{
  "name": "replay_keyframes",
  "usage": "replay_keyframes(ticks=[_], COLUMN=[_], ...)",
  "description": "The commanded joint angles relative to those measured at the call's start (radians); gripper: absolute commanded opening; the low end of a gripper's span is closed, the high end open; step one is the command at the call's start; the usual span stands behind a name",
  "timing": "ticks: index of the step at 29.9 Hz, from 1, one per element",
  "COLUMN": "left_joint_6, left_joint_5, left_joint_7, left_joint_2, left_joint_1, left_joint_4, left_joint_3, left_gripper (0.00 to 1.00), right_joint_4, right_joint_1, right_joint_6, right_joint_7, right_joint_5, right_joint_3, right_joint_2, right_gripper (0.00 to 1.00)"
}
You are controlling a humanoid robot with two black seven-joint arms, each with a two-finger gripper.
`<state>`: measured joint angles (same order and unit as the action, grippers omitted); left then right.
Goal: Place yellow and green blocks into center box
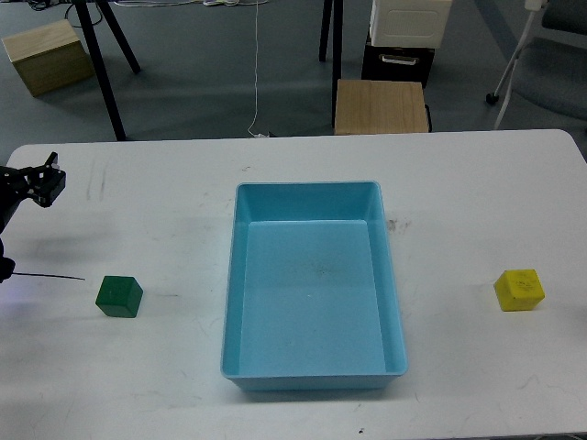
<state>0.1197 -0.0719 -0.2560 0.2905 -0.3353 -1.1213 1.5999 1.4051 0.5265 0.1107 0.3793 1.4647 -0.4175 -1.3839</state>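
Note:
The light-blue tray (312,357) sits empty in the middle of the white table. The dark green block (119,296) rests on the table to the left of the tray. The yellow block (519,290) rests on the table to the right of the tray. My left gripper (46,180) is at the far left edge, above and to the left of the green block, well apart from it. It is small and dark, so its fingers cannot be told apart. My right gripper is out of view.
The white table (459,183) ends at its far edge near the top. Beyond it on the floor stand a tan wooden box (381,106), another tan box (48,55), a white box (410,18) on a black case, and black stand legs (105,64).

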Motion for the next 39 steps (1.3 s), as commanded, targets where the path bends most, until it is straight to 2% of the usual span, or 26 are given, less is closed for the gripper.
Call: replay_keyframes(ticks=[1, 8, 13, 22, 31, 39], left_joint_6=[0.000, 0.000, 0.003, 0.001, 0.001, 0.001], left_joint_5=[0.000, 0.014, 0.061, 0.061, 0.067, 0.067], left_joint_7=[0.000, 0.000, 0.000, 0.000, 0.000, 0.000], left_joint_2=[-0.001, -0.024, -0.056, -0.044, -0.053, -0.053], left_joint_1=[0.002, -0.001, -0.002, 0.007, 0.001, 0.002], left_joint_4=[0.000, 0.000, -0.002, -0.003, -0.002, -0.002], left_joint_3=[0.000, 0.000, 0.000, 0.000, -0.001, -0.001], left_gripper=[1.00, 1.00, 1.00, 1.00, 1.00, 1.00], right_joint_4=[-0.031, -0.034, -0.098, -0.121, -0.023, -0.026], right_joint_1=[0.000, -0.003, -0.003, 0.013, 0.043, 0.063], right_joint_6=[-0.051, -0.049, -0.049, -0.049, -0.040, -0.016], right_joint_7=[0.000, 0.001, 0.001, 0.004, 0.006, 0.010], right_joint_5=[0.000, 0.000, 0.002, 0.002, 0.012, 0.065], right_joint_3=[0.049, 0.097, 0.117, 0.117, 0.129, 0.149], right_joint_2=[0.046, 0.077, 0.123, 0.184, 0.194, 0.198], right_gripper=[0.99, 0.99, 0.99, 0.99, 0.99, 0.99])
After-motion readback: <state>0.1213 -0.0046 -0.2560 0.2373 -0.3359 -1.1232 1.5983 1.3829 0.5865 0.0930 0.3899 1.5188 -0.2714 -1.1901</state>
